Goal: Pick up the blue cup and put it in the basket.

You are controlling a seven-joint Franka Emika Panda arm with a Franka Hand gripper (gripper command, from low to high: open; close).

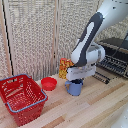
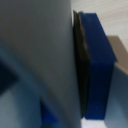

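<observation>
1. The receptacle point(image 1: 22, 97) is the biggest item, a red lattice plastic basket with a blue-grey rim handle. It sits well apart from the gripping mechanism point(image 1: 76, 79), toward the exterior view's left and nearer the camera. Its open mesh walls look light and springy.

2. The wooden table point(image 1: 90, 110) under the gripper is pale, planked and smooth, so a nudged mug would probably slide easily.

3. The gripping mechanism is a flat white block lowered right onto the mug's rim. In the wrist view a dark pad on a blue finger point(image 2: 97, 65) lies flat against a pale blurred surface, likely the mug wall. I cannot tell whether the jaws have actually clamped or merely straddle the wall.

4. The red bowl point(image 1: 49, 83) is shallow and glossy, near the gripper on the basket side. A low carry toward the basket could clip it.

5. The blue drinking vessel point(image 1: 75, 88) stands upright directly below the gripper, matte and rounded. Its handle is visible on the left in the exterior view. A one-wall pinch may let it tilt or slip on lifting, and too firm a squeeze could skid it sideways.
</observation>
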